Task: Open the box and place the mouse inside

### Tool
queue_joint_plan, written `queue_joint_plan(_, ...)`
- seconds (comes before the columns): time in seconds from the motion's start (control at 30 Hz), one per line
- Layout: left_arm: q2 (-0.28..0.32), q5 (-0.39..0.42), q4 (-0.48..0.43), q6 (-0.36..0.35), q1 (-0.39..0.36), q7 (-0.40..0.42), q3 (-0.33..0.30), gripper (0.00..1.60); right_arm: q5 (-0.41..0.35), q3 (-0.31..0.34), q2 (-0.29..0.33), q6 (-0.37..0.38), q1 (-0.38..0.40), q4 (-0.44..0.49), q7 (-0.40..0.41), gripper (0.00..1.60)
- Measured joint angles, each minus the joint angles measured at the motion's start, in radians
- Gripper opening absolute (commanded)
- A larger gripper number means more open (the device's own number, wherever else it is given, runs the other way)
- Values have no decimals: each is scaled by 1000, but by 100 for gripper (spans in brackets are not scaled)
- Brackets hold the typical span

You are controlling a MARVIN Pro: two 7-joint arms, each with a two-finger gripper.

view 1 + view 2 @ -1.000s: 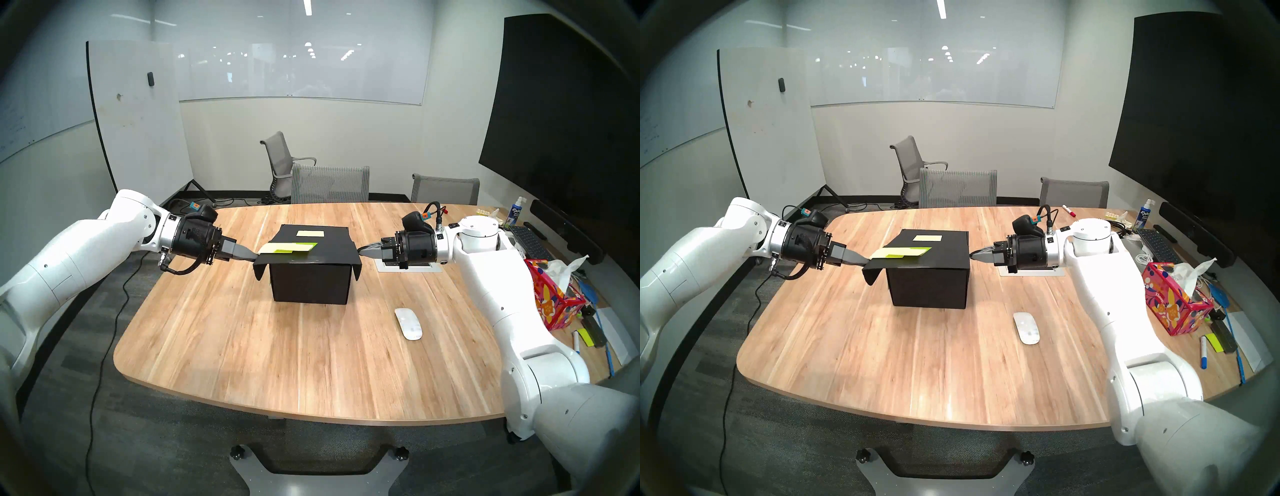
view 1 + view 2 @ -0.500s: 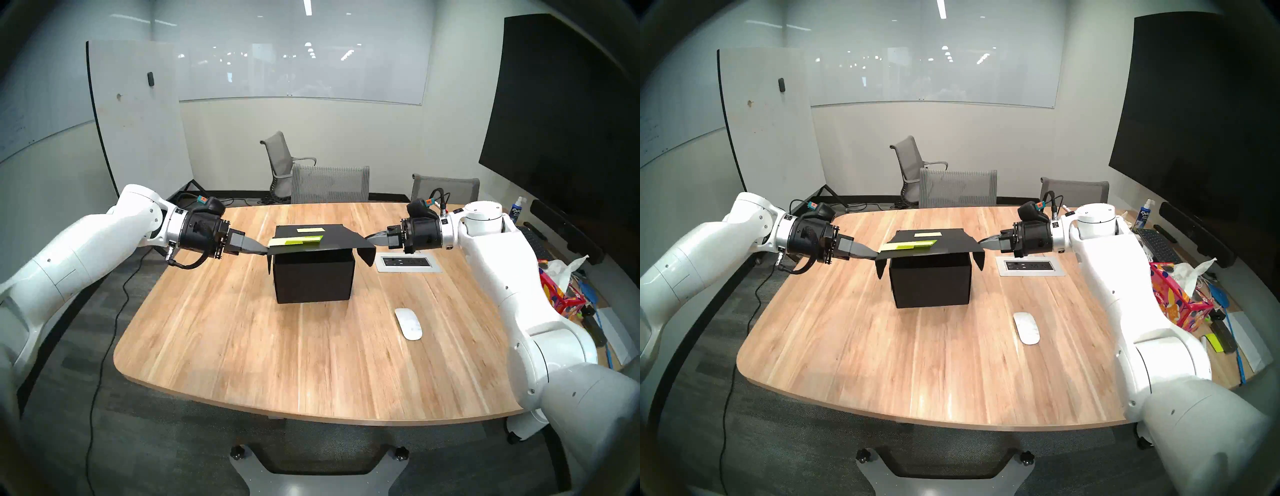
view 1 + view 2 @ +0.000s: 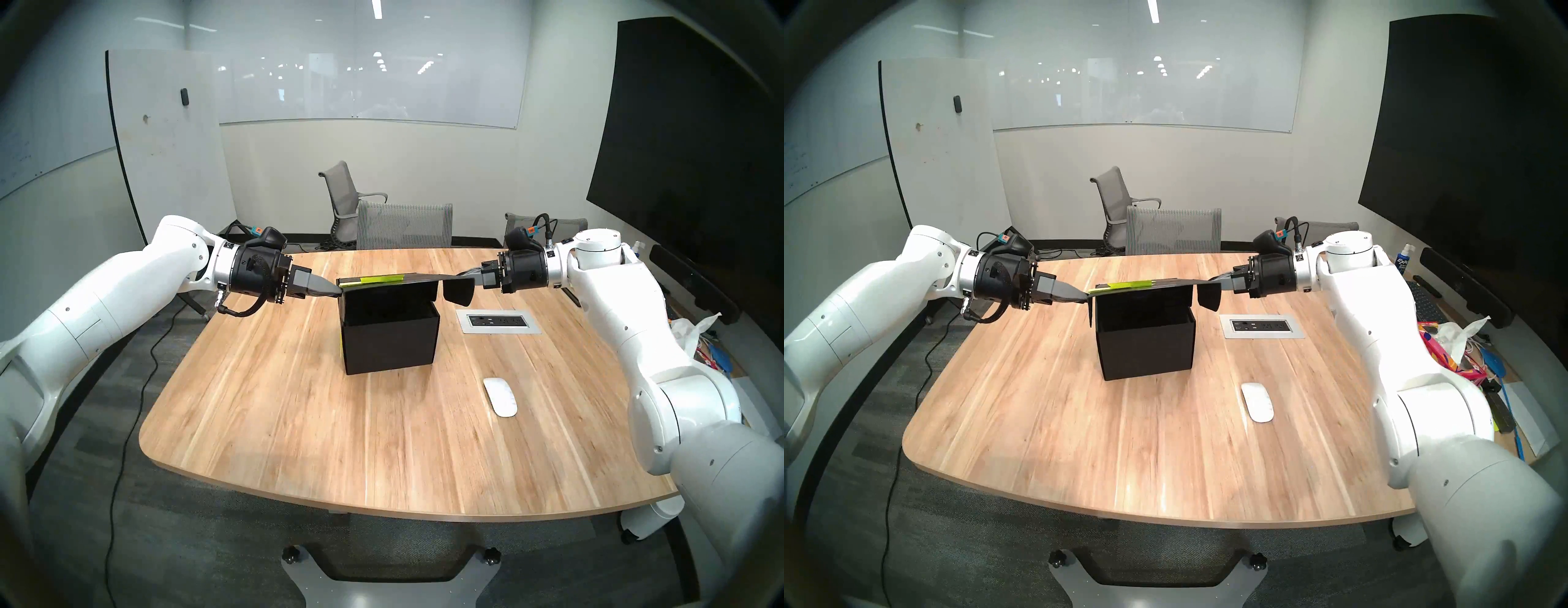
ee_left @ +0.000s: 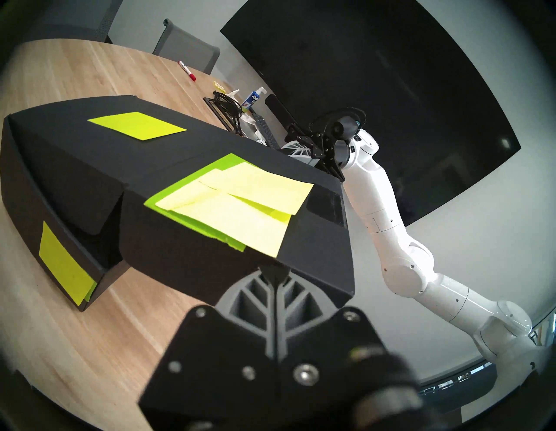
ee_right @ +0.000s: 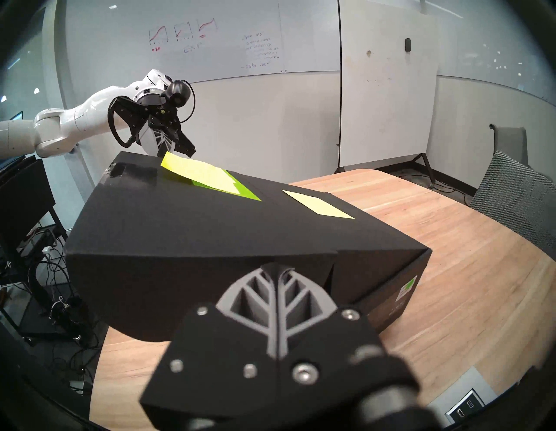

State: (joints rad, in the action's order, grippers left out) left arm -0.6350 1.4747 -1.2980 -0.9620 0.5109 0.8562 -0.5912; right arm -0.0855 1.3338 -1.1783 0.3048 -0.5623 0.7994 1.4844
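evidently each arm pinches one end of the lid: left gripper and right gripper are both clamped on its side flaps, holding it tilted up at the front, still hinged to the black box at the back, so the opening clears. the white mouse waits on the table, right of it.

Reaching in from both sides, two white arms stretched toward each other. Left gripper pointing right and a little down, fingers pressed tight together, pinching a thin black edge. Right gripper pointing left and a little down, facing the left one, fingers also squeezed tight, pinching the far edge.
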Motion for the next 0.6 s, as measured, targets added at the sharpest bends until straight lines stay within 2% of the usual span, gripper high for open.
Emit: queue_joint_plan(0.6,-40,48,34,0,-40,-10,-3,0,3,-67,-9,-69,146,-135,0,0)
